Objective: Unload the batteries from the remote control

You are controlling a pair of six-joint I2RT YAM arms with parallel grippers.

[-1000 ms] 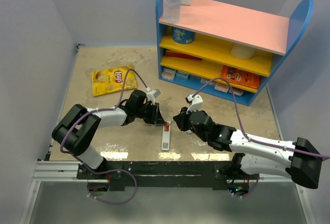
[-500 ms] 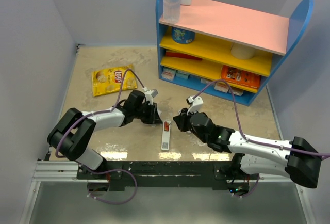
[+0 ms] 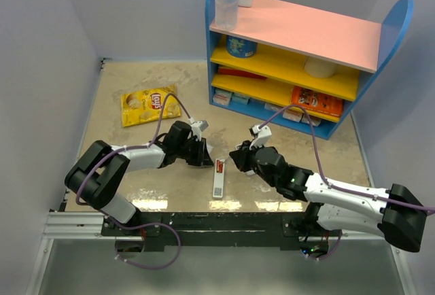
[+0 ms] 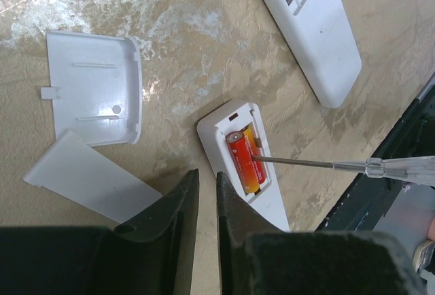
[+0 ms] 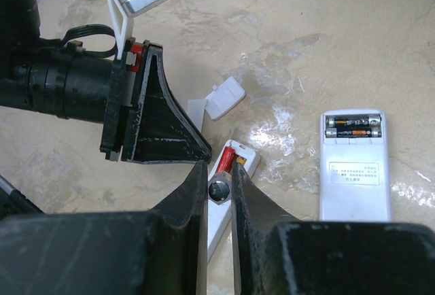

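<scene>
The slim white remote control (image 4: 234,128) lies back up on the table, its slot open. Two red-orange batteries (image 4: 240,162) sit side by side in the slot. My right gripper (image 5: 219,167) is shut on a thin pale screwdriver-like stick (image 4: 306,164) whose tip rests in the slot against the batteries. The remote (image 5: 219,227) runs under those fingers. My left gripper (image 4: 206,176) is slightly open and empty, its tips just left of the remote's slot end. In the top view both grippers, left (image 3: 206,155) and right (image 3: 238,159), flank the remote (image 3: 217,185).
A wider white device (image 4: 319,37) with dark batteries lies beyond the remote, also in the right wrist view (image 5: 353,179). Two flat white covers (image 4: 95,88) (image 4: 85,185) lie left of the remote. A colourful shelf (image 3: 299,37) and a yellow chips bag (image 3: 148,105) stand farther back.
Both grippers have shifted only slightly around the remote's slot end. The remote has stayed in place.
</scene>
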